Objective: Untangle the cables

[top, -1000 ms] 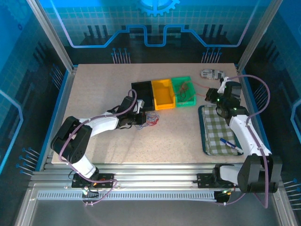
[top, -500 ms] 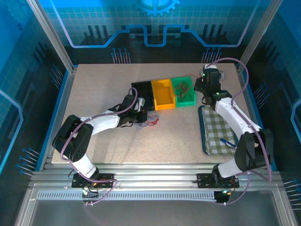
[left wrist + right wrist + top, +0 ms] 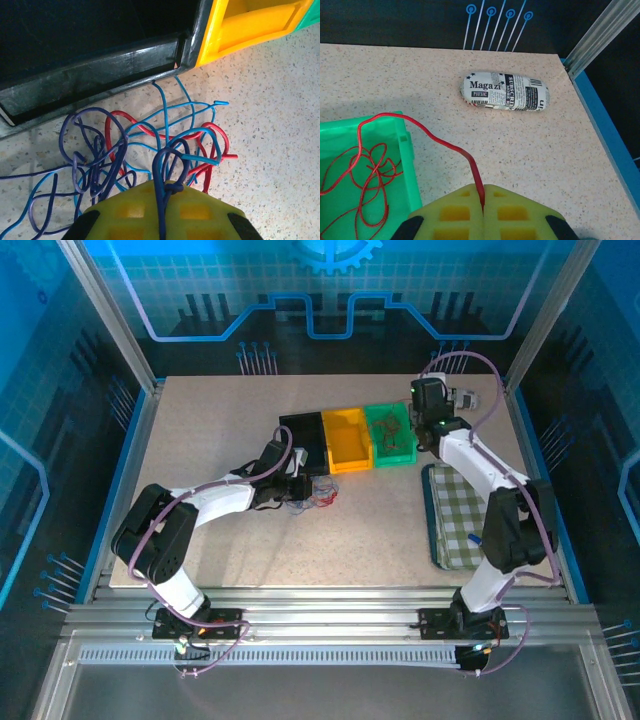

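Table (image 3: 200, 440) with three bins in a row near its centre: black bin (image 3: 303, 435), yellow bin (image 3: 347, 440) at its 3 o'clock, green bin (image 3: 390, 435) beyond that.

Progress. One red strand (image 3: 435, 132) is separated from the rest. Most of its length lies coiled inside the green bin, and its free end is pinched between the closed fingers of the right hand (image 3: 482, 200). The cables (image 3: 315, 495) that are left form a knotted bundle on the table just at 6 o'clock of the black bin. In the left wrist view this bundle (image 3: 150, 145) shows light blue, dark blue-purple and red strands crossing one another many times. The left hand (image 3: 162, 200) is closed on a dark blue loop at the bundle's near edge. The yellow bin looks empty. Judged from this, the task is at an early stage, with most of the sorting left.

Orientation. The bundle has no single heading; it spreads wider along the 9-to-3 line than along 12-to-6. The separated red strand runs from the right hand toward 8 to 9 o'clock, arching over the green bin's wall.
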`<state>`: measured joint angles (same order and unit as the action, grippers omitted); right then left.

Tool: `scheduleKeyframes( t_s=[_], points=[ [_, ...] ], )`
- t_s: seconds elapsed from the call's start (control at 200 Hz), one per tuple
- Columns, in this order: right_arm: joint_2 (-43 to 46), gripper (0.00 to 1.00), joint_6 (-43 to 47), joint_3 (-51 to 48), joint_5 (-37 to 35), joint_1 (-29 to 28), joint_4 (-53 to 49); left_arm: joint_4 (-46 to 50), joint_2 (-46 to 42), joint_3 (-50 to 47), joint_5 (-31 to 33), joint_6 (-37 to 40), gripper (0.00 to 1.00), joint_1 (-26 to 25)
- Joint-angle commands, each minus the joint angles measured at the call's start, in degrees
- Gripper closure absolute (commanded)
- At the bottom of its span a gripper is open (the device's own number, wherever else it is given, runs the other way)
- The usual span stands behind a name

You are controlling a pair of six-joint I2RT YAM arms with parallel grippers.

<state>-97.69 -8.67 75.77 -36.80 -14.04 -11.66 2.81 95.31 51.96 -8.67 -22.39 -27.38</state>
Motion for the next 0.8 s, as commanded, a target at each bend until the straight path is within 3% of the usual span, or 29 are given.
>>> scheduleKeyframes(
  t_s=[0.0,0.33,0.796],
  points=[
    [-2.73,1.0,2.54,3.79,-1.9,-1.94,-0.38,1.44,0.27,2.09,0.63,0.91,1.0,-0.22],
    [-15.13,1.0,2.45,15.86,2.74,-5.64,-9.04,2.95,0.8,3.23,0.93,1.67,1.0,-0.22],
    [-25.03,1.0,-2.53,21.14,14.86,-5.84,-17.35,4.6,1.41,4.37,1.04,2.68,1.0,-0.13]
  ],
)
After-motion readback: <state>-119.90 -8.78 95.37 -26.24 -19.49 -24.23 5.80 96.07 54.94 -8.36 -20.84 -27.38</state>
